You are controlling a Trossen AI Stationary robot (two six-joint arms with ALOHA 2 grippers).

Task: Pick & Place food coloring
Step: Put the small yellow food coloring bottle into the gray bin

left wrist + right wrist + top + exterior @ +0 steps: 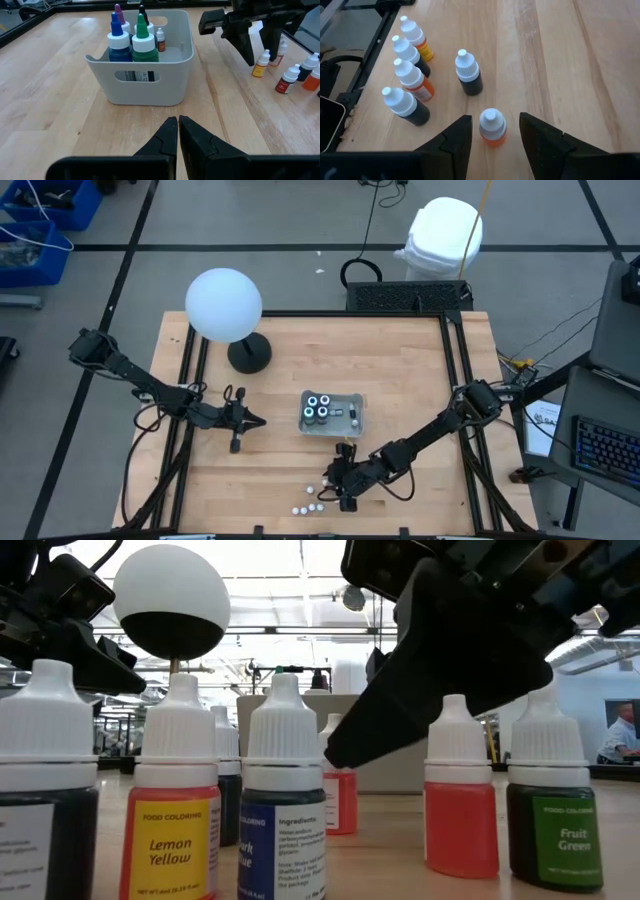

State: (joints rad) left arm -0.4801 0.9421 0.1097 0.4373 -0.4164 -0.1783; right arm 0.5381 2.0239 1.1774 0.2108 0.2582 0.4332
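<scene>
The right gripper (pixel 492 132) hovers, fingers open, astride an upright white-capped orange food coloring vial (pixel 492 129) on the wooden tabletop (pixel 580 60); the left gripper (pixel 178 131) waits closed.

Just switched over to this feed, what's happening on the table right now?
The right hand is open and straddling an orange food coloring bottle standing upright on the table, not yet gripped. Several more loose bottles stand nearby, close to the table's edge. The white bin mid-table already holds some larger bottles and at least one small one. The left hand is shut and empty, waiting beside the bin.
</scene>
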